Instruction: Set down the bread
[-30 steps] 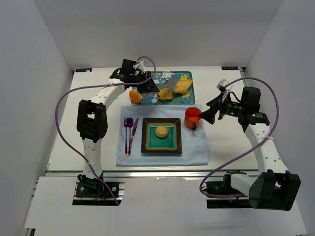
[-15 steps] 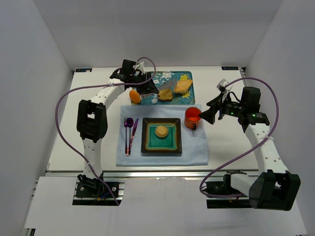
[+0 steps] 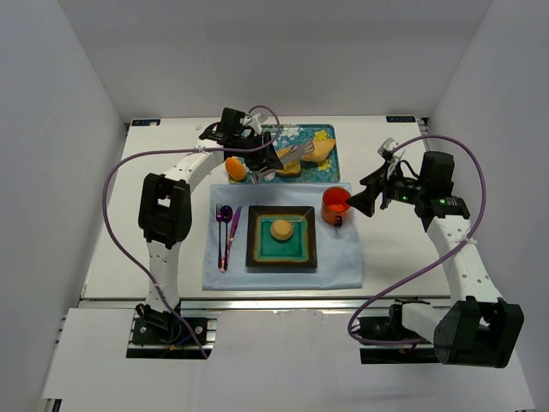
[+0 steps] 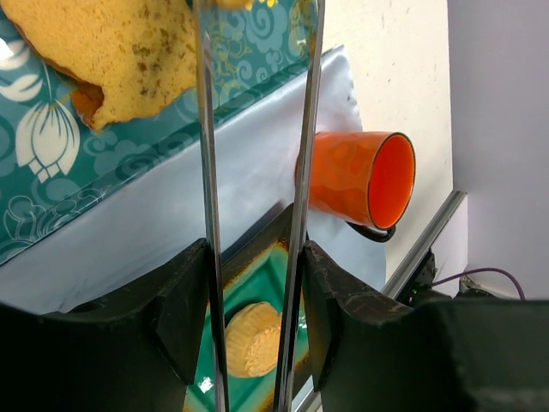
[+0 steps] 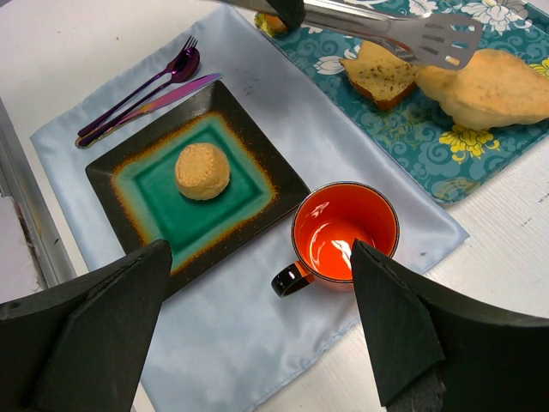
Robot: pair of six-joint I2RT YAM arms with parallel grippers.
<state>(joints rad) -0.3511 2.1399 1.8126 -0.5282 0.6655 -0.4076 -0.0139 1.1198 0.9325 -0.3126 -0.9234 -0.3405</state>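
Observation:
My left gripper [image 3: 265, 158] is shut on metal tongs [image 4: 300, 129] and holds them over the teal patterned tray [image 3: 296, 133]. The tongs' slotted tip [image 5: 433, 34] hovers open between a toasted bread slice [image 5: 377, 73] and a larger bread piece [image 5: 502, 86], gripping neither. The slice also shows in the left wrist view [image 4: 111, 51]. A round bun [image 3: 281, 229] lies on the square green plate [image 3: 257, 249]. My right gripper [image 3: 364, 197] is open and empty, hovering beside the orange mug [image 3: 335, 204].
The plate, the mug, a purple fork [image 3: 221, 236] and a knife [image 3: 233, 227] sit on a pale blue placemat [image 3: 339, 266]. An orange fruit [image 3: 235, 167] lies at the tray's left end. White walls close in on the table.
My left arm has shifted a little to the right, swinging the tongs further over the bread on the tray. The right arm has not moved.

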